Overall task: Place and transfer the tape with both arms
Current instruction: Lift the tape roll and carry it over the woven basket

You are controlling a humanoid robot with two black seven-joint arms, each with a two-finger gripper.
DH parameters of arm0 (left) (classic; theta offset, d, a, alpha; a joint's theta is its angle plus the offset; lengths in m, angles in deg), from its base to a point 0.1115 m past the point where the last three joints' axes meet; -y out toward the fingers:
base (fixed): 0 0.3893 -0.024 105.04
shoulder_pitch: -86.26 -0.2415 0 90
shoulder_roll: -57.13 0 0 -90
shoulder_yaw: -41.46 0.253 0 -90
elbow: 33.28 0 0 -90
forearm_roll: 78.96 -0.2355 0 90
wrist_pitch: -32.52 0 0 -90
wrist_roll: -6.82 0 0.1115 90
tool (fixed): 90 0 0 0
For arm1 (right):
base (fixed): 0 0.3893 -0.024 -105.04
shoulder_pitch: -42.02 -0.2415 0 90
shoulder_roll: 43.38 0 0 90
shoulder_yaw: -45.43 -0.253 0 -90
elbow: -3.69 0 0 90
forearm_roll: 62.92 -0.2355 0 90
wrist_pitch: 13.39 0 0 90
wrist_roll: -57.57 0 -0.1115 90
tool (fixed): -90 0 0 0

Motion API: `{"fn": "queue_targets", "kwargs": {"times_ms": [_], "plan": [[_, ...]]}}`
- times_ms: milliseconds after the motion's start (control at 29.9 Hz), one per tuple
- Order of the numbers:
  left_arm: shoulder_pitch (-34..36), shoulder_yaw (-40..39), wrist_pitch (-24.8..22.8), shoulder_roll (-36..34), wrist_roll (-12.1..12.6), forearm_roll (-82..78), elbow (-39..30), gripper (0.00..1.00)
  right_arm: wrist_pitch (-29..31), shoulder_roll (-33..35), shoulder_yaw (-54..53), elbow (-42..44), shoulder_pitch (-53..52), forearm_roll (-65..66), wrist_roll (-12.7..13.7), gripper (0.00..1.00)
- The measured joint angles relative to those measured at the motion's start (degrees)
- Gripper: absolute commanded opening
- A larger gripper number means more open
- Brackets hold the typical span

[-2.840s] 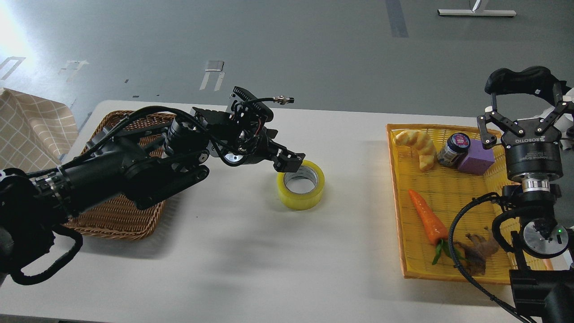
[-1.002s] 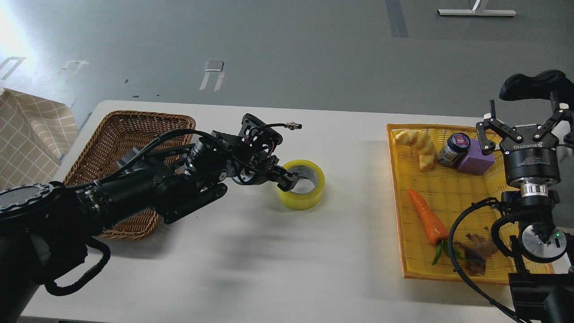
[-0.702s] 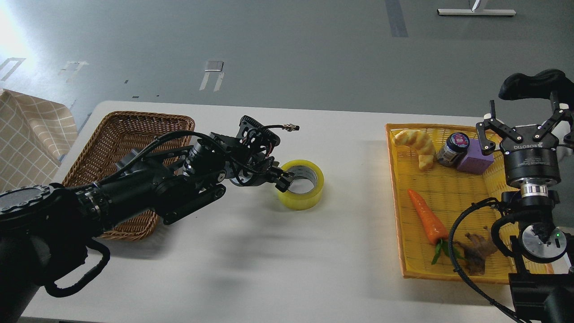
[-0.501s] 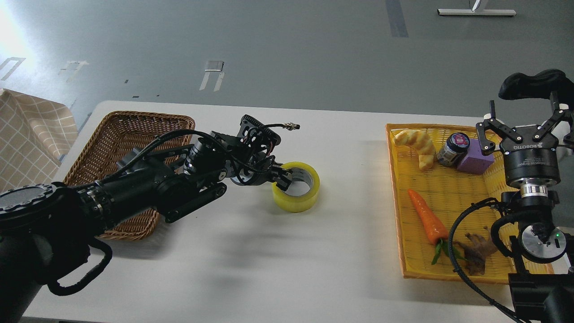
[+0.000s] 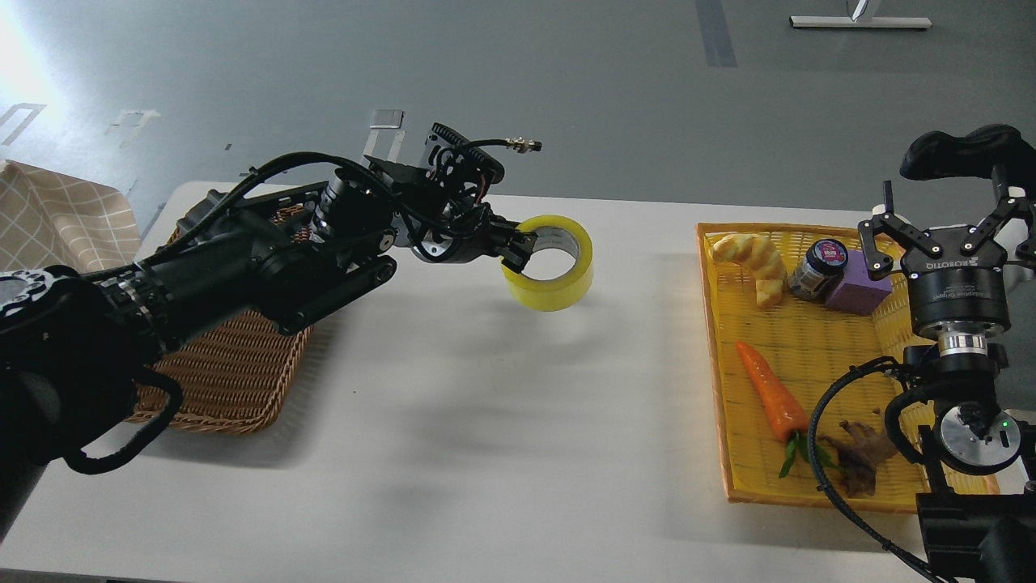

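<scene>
The tape (image 5: 552, 279), a wide yellow roll with a grey-white core, hangs in the air above the middle of the white table (image 5: 453, 421), its shadow on the table below. My left gripper (image 5: 518, 248) is shut on the roll's left wall, one finger inside the core and one outside. My right gripper (image 5: 955, 190) points upward at the right edge, over the back right corner of the yellow tray; its fingers are spread wide and it holds nothing.
A brown wicker basket (image 5: 222, 364) sits at the table's left, partly under my left arm. A yellow tray (image 5: 809, 348) at the right holds a croissant-like bread (image 5: 754, 263), a jar (image 5: 817, 267), a purple block (image 5: 858, 287), a carrot (image 5: 765, 389) and a brown root.
My left gripper closed on the tape's wall and lifted the roll off the table, up and slightly right. The right arm has stayed still.
</scene>
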Motion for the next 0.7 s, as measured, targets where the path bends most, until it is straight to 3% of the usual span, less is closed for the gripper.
{"fn": "queue_targets", "kwargs": {"times_ms": [267, 702], "plan": [[1.3, 0.3, -0.1, -10.7, -2.2, 0.7, -0.6, 0.0, 0.0, 0.0, 0.0, -0.1, 0.0, 0.0, 0.1, 1.0], [0.6, 3.9, -0.1, -23.9, -3.3, 0.3, -2.1, 0.0, 0.0, -0.3, 0.0, 0.6, -0.8, 0.0, 0.1, 1.0]]}}
